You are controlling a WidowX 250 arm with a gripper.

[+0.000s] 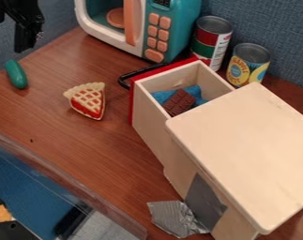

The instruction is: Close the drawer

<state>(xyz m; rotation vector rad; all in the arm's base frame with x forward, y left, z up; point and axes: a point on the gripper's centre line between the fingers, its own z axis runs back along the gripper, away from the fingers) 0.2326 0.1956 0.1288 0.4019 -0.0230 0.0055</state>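
1. My drawer, a pale wooden box [150,129] with a red front [132,96] and a black looped handle [123,80], stands open near the middle of the frame, jutting from a pale wooden cabinet [247,145] at lower right.
2. Inside it I see a brown, segmented chocolate bar [179,102] on something blue [160,96].
3. It lies right of and below my black gripper [26,43] at upper left, well apart; whether my fingers are parted or closed, I cannot tell.

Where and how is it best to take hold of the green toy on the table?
The green toy is probably best gripped at its middle, from above, across its narrow width: it lies flat, long and slim, with rounded ends.
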